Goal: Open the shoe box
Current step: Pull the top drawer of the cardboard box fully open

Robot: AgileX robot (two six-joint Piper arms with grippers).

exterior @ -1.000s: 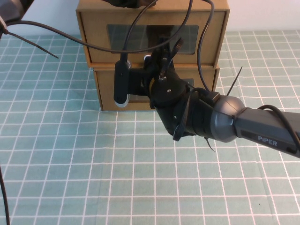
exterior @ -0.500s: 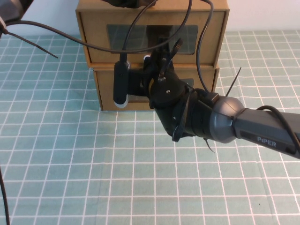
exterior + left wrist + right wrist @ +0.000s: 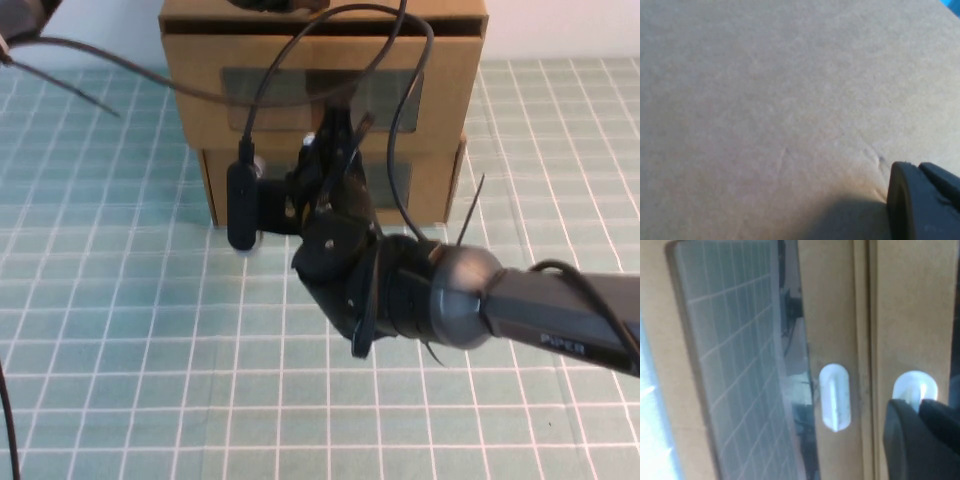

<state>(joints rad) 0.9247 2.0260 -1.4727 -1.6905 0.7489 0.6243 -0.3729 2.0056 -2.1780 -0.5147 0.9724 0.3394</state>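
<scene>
Shoe box (image 3: 200, 80); your right tool (image 3: 920, 435), pinched shut on its white tab (image 3: 914, 385), may slip off or tear it; left tool (image 3: 922, 200) sits close against the box, grip impossible to tell.

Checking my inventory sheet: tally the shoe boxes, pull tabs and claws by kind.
Cardboard shoe box: 2
White pull tab: 2
Claw: 2, left claw against cardboard, right claw shut on one white pull tab
Total: 6

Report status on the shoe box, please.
Right gripper shut on white plastic pull tab; left gripper against brown cardboard shoe box. Gap along upper front. Black cables across it.
</scene>
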